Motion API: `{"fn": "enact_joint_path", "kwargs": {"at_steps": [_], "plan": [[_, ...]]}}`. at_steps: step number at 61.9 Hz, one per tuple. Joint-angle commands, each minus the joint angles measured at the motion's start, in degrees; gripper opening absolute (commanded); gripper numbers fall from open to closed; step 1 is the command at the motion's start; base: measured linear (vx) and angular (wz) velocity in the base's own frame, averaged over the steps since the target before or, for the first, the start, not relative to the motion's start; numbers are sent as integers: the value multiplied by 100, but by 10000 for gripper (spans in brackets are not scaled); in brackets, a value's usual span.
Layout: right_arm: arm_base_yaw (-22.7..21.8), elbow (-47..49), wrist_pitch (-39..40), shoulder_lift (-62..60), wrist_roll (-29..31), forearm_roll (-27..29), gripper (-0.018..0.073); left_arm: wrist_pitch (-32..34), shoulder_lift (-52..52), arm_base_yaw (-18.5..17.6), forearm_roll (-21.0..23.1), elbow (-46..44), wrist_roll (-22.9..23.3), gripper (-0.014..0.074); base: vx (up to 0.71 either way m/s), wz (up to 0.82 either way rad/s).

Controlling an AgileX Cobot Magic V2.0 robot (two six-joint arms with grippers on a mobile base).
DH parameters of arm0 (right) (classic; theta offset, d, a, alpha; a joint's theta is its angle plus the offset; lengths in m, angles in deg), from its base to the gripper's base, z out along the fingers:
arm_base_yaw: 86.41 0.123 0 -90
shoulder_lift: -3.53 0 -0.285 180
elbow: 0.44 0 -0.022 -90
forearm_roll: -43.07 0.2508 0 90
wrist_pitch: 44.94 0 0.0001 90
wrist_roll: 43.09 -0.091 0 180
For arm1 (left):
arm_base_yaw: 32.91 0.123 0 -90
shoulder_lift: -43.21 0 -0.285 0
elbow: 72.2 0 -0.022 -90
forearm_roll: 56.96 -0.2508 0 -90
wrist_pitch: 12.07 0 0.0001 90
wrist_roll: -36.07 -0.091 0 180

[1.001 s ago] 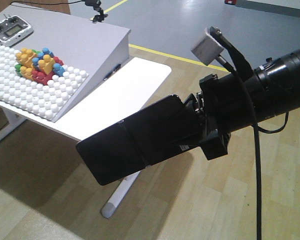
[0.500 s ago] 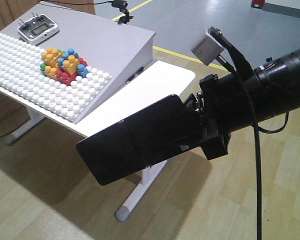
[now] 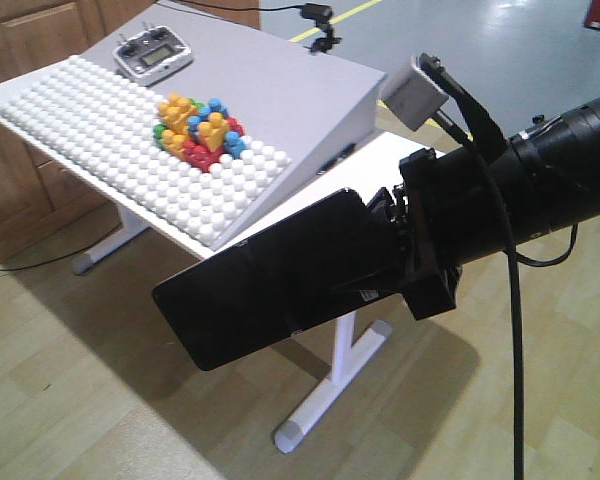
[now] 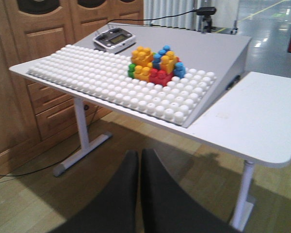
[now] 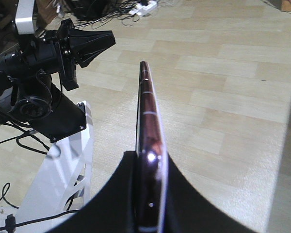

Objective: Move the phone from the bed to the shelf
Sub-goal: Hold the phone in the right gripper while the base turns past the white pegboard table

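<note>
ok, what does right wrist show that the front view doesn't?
Only right wrist: the phone edge-on with its rose-gold rim visible, plus the left fingers, shut. Only front: the phone's flat black face, the white table, studded board, coloured bricks. Both: right fingers clamping the phone over wood floor.

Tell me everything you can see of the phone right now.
The phone is a large flat slab, glossy black, with a faint seam across its middle. The right wrist view shows it edge-on: thin, with a shiny rose-tinted rim. It hangs in mid-air above the wood floor, tilted, free end lower. Only the right pincer touches it, clamped on one short end.
</note>
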Motion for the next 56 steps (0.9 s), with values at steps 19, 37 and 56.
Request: {"fn": "enact_joint_path", "kwargs": {"at_steps": [19, 37, 56], "plan": [[-11, 151, -327, -204, 25, 489, -4, 426, -34, -23, 57, 14, 22, 1, 9, 37], [-11, 151, -327, -204, 25, 489, -4, 426, -34, -23, 57, 14, 22, 1, 12, 48], [-11, 151, -327, -204, 25, 489, -4, 426, -34, -23, 57, 14, 22, 1, 15, 55]]}}
